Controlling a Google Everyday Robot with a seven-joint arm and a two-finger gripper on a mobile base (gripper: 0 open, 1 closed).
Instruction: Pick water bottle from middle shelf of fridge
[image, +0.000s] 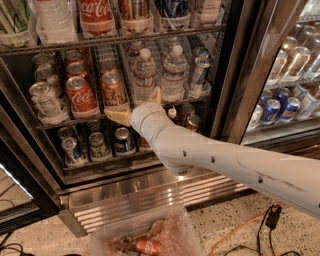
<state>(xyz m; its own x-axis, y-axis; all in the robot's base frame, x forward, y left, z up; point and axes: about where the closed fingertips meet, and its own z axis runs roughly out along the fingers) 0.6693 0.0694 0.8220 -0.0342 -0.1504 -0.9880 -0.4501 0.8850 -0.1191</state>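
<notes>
Nothing is picked yet, we think: the gripper (136, 106) stands open and empty before the water bottle (144, 75) on the middle shelf (75, 120); grasping remains.

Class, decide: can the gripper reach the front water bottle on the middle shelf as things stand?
Probably yes: the open gripper sits at the middle shelf's rail just below the water bottle, which stands frontmost with nothing before it.
</notes>
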